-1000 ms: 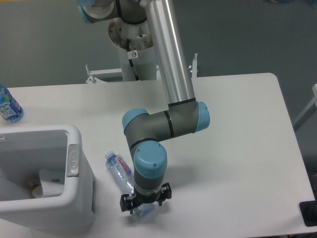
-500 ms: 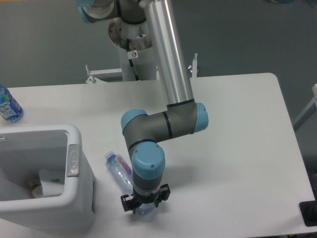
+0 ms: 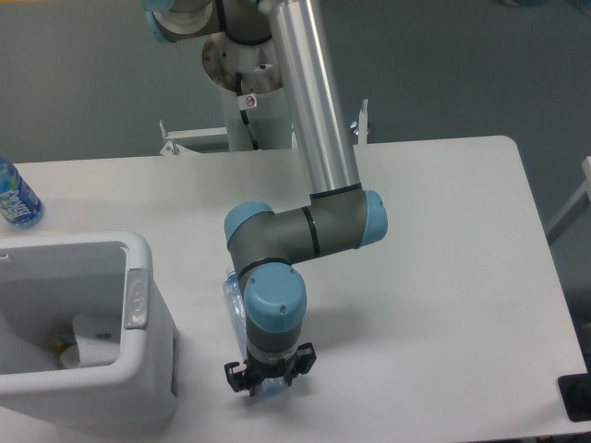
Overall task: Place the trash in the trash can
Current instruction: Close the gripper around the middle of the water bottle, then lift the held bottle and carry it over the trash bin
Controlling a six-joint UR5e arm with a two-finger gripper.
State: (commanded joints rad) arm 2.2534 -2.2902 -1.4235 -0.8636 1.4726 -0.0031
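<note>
Pinching the crushed clear plastic bottle, the gripper sits near the white counter's front edge, just beside the white rectangular bin.

We could not read any words. The blue bottle at the table's edge had a label with tiny marks, too blurry. A small round sticker on the robot's white post was too small.
</note>
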